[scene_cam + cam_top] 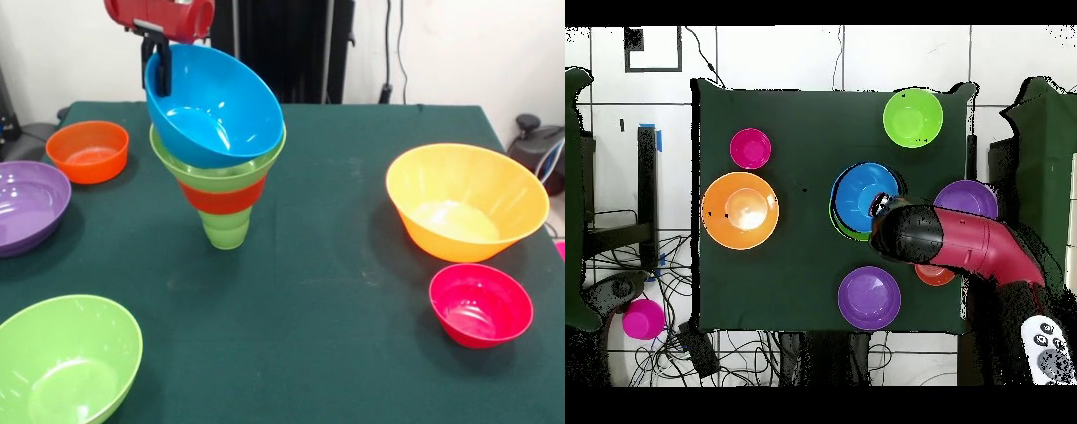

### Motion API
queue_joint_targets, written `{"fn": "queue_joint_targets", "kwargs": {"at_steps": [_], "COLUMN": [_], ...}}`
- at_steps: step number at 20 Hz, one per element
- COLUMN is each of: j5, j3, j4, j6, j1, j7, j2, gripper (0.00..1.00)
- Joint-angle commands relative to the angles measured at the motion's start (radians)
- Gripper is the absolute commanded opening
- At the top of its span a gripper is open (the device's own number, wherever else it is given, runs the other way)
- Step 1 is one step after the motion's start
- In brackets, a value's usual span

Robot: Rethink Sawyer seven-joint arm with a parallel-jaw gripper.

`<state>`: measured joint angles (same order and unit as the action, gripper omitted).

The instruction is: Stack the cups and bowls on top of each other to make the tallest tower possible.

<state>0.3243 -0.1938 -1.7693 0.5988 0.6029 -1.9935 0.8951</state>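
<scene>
The tower stands left of the table's middle: a light-green cup (226, 231) at the base, then an orange-red bowl (222, 196) and a lime-green bowl (212, 168). A blue bowl (216, 106) sits tilted on top, its opening turned toward the camera. My gripper (157, 66) comes down from the red arm and is shut on the blue bowl's left rim, one black finger inside and one outside. In the overhead view the blue bowl (863, 195) lies in the green rim (837, 222), with the gripper (880, 208) at its edge.
Loose bowls ring the tower: small orange-red (87, 150), purple (26, 205), lime-green (66, 358), large orange (465, 201), pink-red (481, 305). Overhead shows a second purple bowl (869, 297) near the robot's side and an orange-red bowl (933, 274) partly under the arm (965, 245).
</scene>
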Motion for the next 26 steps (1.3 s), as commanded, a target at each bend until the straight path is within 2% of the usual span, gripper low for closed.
{"fn": "queue_joint_targets", "kwargs": {"at_steps": [1,26], "j5": [0.019,0.011], "j3": [-0.079,-0.079], "j4": [-0.046,-0.052], "j6": [-0.017,-0.025], "j1": [-0.036,-0.047], "j7": [0.034,0.02], "j2": [-0.019,-0.022], "gripper": [0.0,0.0]}}
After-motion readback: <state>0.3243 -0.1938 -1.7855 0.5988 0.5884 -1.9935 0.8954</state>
